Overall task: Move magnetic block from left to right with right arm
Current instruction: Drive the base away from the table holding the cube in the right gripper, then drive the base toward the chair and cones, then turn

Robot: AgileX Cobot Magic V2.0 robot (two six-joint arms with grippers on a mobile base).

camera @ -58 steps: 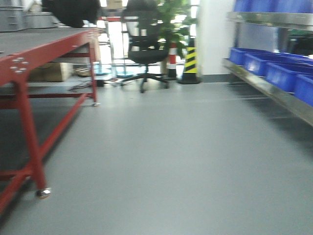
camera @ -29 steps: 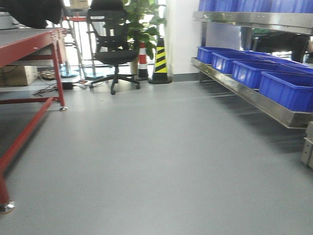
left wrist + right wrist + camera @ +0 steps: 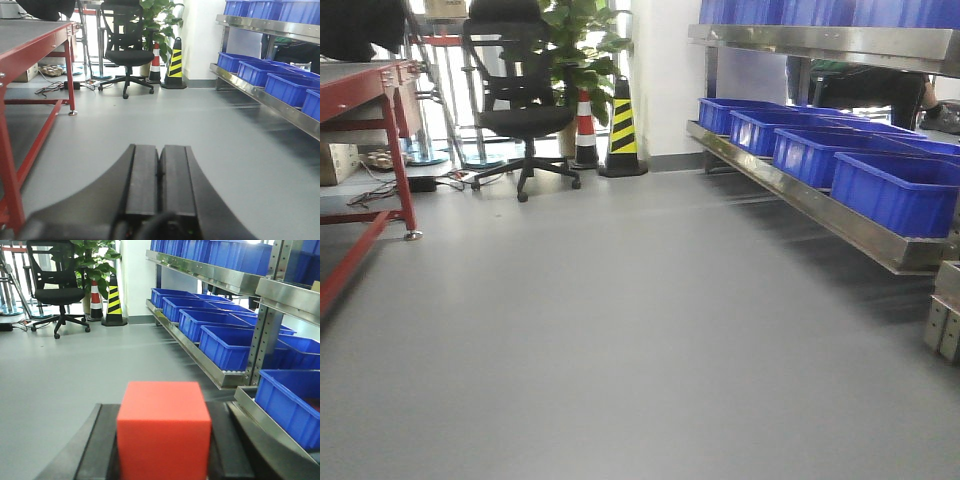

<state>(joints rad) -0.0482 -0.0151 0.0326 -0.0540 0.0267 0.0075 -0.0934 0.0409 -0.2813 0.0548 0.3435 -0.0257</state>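
Gripping the block [image 3: 162, 435] in my right gripper [image 3: 163, 412]; left gripper [image 3: 160, 150] clenched, empty. A bump could shake it loose.

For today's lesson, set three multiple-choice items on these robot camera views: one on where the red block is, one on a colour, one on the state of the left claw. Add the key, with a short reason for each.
1. Where is the magnetic block?
A. on the red table
B. gripped in the right claw
C. in a blue bin

2. In the front view, what stripes does the right-hand cone of the two have?
A. yellow and black
B. green and white
C. blue and orange

3. In what state is the left claw?
A. shut, holding nothing
B. wide open
C. shut on the block

Key:
1 B: the right wrist view shows the cube sitting in that claw.
2 A: its bands are plainly yellow and black.
3 A: the left wrist view shows it closed with nothing in between.
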